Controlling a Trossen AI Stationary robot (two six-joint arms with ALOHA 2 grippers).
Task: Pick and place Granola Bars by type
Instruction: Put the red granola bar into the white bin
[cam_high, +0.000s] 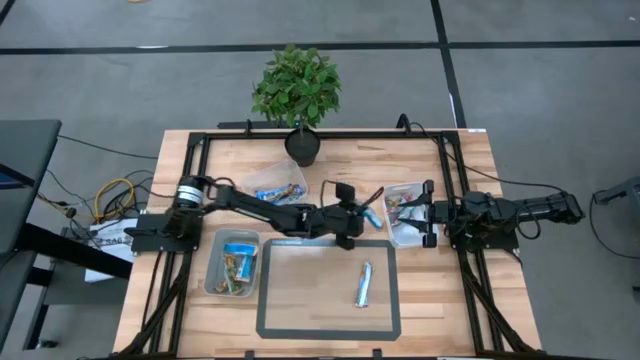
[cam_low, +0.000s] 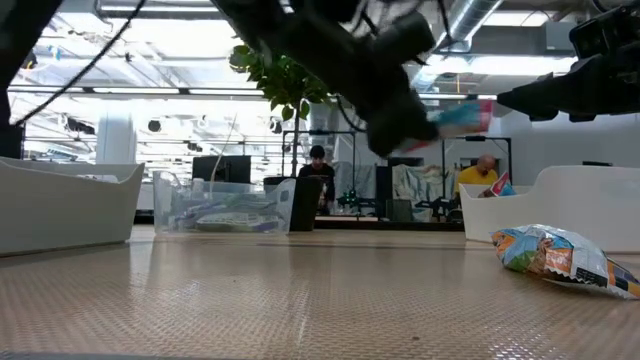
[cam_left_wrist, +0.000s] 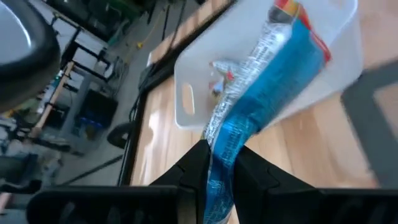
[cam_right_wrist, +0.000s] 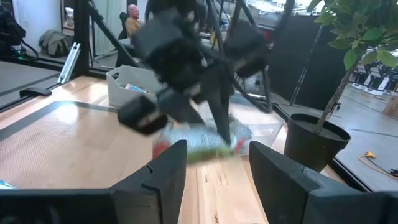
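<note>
My left gripper (cam_high: 366, 208) reaches across the middle of the table and is shut on a blue granola bar (cam_left_wrist: 267, 68), in the air just left of the right-hand clear bin (cam_high: 405, 228). The low view shows the bar (cam_low: 462, 117) well above the table. My right gripper (cam_right_wrist: 214, 168) is open and empty at the right bin's right side (cam_high: 432, 215). Another wrapped bar (cam_high: 364, 285) lies flat on the dark-framed mat (cam_high: 275, 330); it also shows in the low view (cam_low: 555, 257). My left gripper pinches the blue bar near one end (cam_left_wrist: 225, 140) between its two fingers. The fingers come from the table's left, and the bar's long part sticks out beyond them toward the right bin. The bar is lifted clear of the table.
A clear bin (cam_high: 280, 183) with several bars stands at the far left of centre. Another bin (cam_high: 214, 268) with bars stands near left. A potted plant (cam_high: 298, 95) stands at the far edge. People show in the room behind (cam_low: 318, 170).
</note>
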